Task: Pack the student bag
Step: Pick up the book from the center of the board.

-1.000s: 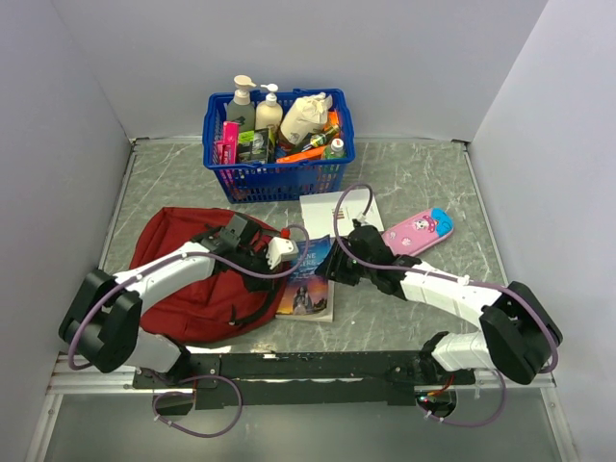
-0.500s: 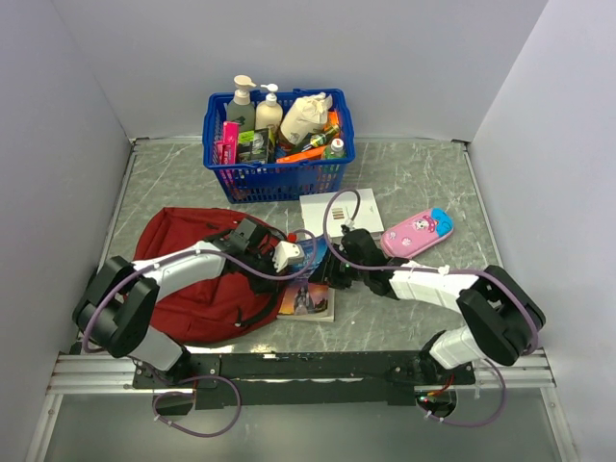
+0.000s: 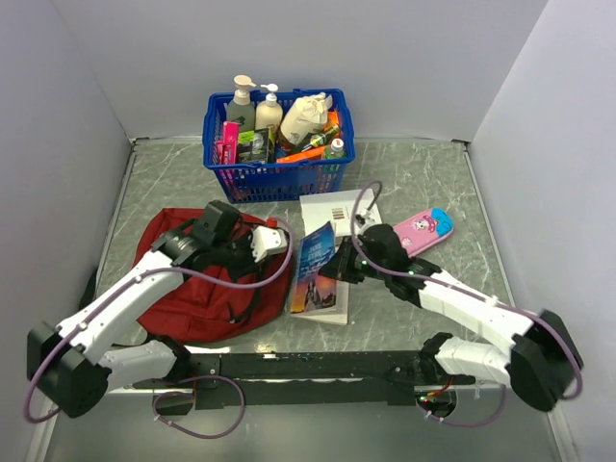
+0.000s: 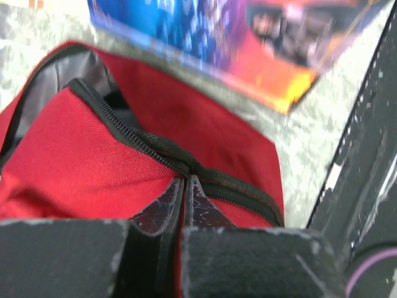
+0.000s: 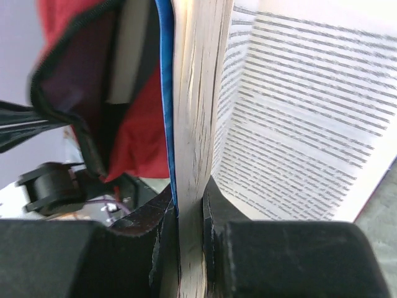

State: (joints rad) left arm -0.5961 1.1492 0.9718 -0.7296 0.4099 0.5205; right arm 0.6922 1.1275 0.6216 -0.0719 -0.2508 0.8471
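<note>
The dark-red student bag (image 3: pixel 188 289) lies left of centre, its black zipper mouth facing right and showing grey lining (image 4: pixel 77 68). My left gripper (image 3: pixel 281 237) is shut on the bag's zipper trim (image 4: pixel 185 181) and holds that edge up. A blue-covered book (image 3: pixel 316 268) stands tilted on the table just right of the bag. My right gripper (image 3: pixel 340 270) is shut on its front cover and a block of pages (image 5: pixel 193 93). The rest has fallen open, so a printed page (image 5: pixel 298 112) shows. The bag's mouth (image 5: pixel 93 93) gapes beside the book.
A blue plastic basket (image 3: pixel 279 178) of bottles and packets stands at the back centre. A white booklet with a barcode (image 3: pixel 337 210) lies behind the book, and a pink pencil case (image 3: pixel 417 231) lies to its right. Grey walls close in the left, right and back.
My right gripper has closed on the book and tipped it up off the table. The left arm has swung back and left while keeping its hold on the bag's edge.
</note>
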